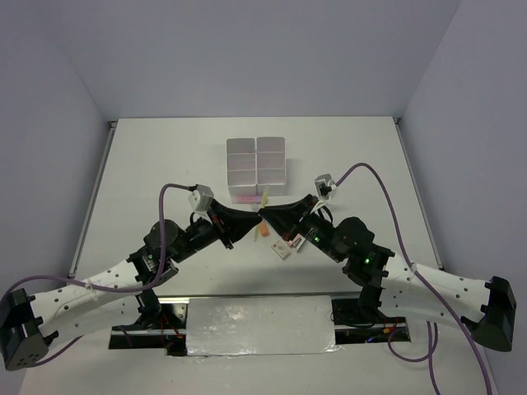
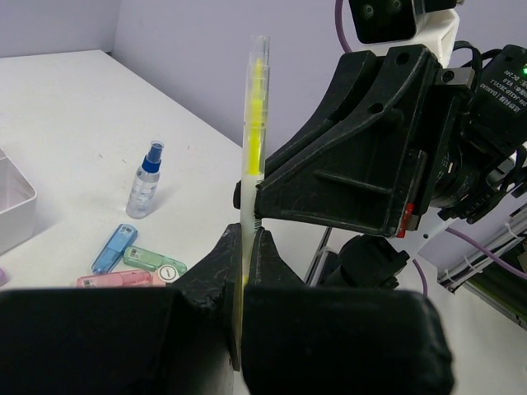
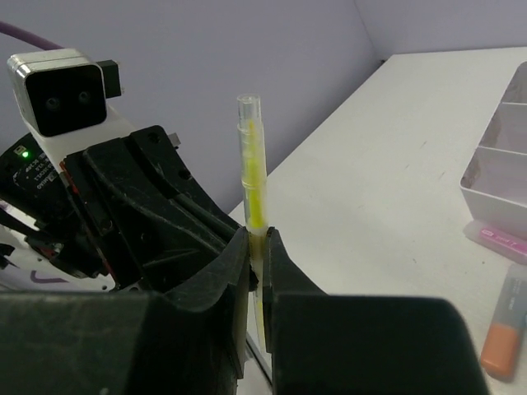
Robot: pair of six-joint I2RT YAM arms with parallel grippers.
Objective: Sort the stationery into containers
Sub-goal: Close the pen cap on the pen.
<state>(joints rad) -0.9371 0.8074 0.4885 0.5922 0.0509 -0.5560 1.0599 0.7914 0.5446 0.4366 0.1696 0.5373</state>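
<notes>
Clamped hard on a thin yellow pen (image 2: 254, 132) with the left claw (image 2: 244, 247), near the middle of the barrel, pen upright and rising well above the fingertips. Clenched on the same pen with the right claw (image 3: 258, 247), again near the middle. Tip to tip over the worktop (image 1: 165, 164), just in front of the white six-compartment container (image 1: 257, 164). Loose on the worktop: a blue-capped clear bottle (image 2: 146, 181); close together, a blue marker (image 2: 114, 248), green marker (image 2: 154, 261) and pink marker (image 2: 119, 280); near the container, an orange marker (image 3: 498, 341).
</notes>
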